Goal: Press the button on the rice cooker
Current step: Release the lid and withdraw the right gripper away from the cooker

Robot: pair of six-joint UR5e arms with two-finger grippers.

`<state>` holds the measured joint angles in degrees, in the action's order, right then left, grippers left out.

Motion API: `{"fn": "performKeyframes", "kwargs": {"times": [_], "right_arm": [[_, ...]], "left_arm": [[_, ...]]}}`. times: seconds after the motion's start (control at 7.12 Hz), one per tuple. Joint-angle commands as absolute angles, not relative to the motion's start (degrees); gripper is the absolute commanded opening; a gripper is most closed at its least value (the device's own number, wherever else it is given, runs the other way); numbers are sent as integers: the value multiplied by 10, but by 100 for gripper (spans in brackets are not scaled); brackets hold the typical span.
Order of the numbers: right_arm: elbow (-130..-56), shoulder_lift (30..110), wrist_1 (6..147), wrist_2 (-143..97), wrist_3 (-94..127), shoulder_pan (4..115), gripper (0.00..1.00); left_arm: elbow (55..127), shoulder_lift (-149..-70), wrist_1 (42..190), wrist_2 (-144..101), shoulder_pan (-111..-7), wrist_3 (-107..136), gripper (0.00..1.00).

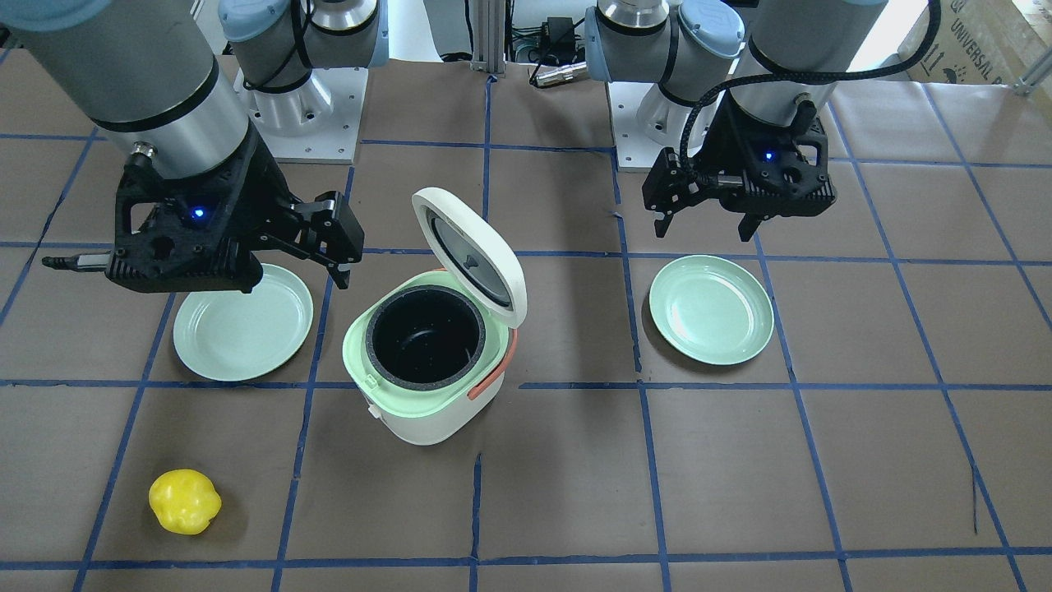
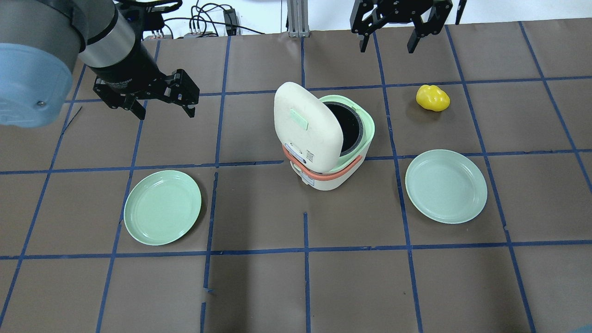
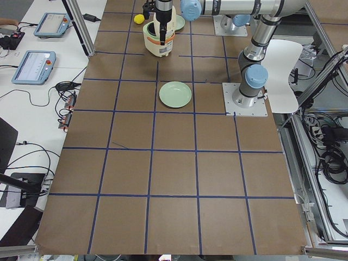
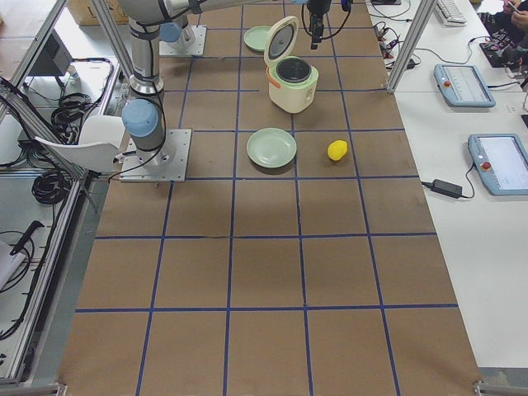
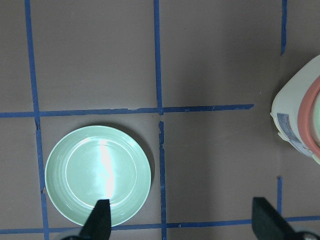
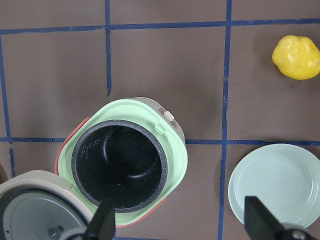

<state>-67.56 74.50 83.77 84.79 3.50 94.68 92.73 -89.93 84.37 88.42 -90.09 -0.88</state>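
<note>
The rice cooker (image 1: pixel 427 362) stands mid-table, white with a pale green rim and an orange handle. Its lid (image 1: pixel 472 255) stands open and the black pot inside is empty. A small white latch button (image 6: pixel 167 116) sits on its front rim. My right gripper (image 1: pixel 304 267) is open and empty, hovering high beside the cooker; the cooker fills the right wrist view (image 6: pixel 125 160). My left gripper (image 2: pixel 165 113) is open and empty, well off to the cooker's side, above a green plate (image 5: pixel 97 175).
One green plate (image 2: pixel 162 206) lies on my left and another green plate (image 2: pixel 446 186) on my right. A yellow pepper (image 2: pixel 432 98) lies beyond the right plate. Both arm bases (image 1: pixel 304 123) stand at the table's rear edge.
</note>
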Motion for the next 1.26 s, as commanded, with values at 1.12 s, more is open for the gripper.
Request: {"fn": "performKeyframes", "kwargs": {"times": [1.12], "right_arm": [[-799, 830, 825, 853, -46, 874, 91]], "left_arm": [[927, -899, 844, 884, -901, -9, 100]]}}
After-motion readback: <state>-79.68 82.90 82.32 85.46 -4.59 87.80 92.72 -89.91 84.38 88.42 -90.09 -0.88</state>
